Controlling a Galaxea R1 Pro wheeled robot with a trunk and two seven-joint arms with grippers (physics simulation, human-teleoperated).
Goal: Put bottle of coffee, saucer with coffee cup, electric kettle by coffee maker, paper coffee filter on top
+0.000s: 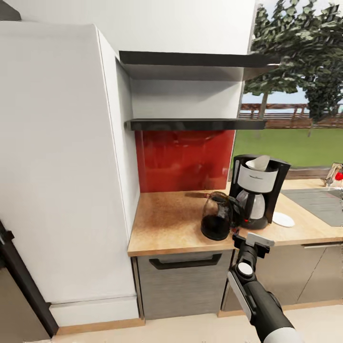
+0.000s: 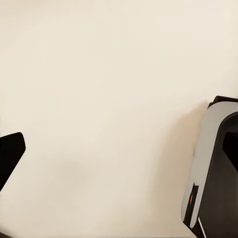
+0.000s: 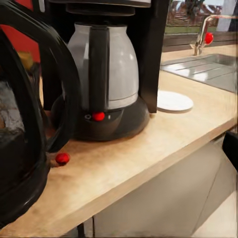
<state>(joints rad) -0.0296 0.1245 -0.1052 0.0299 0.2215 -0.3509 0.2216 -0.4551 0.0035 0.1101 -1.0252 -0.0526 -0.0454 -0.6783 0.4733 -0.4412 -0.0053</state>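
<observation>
Grey right tool (image 1: 252, 239) is hovering just off the bench (image 1: 166, 228) edge; I cannot tell its opening. Kettle (image 1: 216, 216) is sitting beside the maker (image 1: 257, 190), filter (image 1: 257, 162) on top, saucer (image 1: 283, 219) alongside. Cup and bottle seem next, needing a fetch.

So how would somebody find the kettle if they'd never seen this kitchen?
Start at the light wooden countertop under the shiny red wall panel. On it stands a black and white coffee maker, and right against its left side sits the dark, rounded glass electric kettle. It is shorter than the coffee maker, see-through and dark at the bottom, while the flat white saucer lies on the other side.
</observation>
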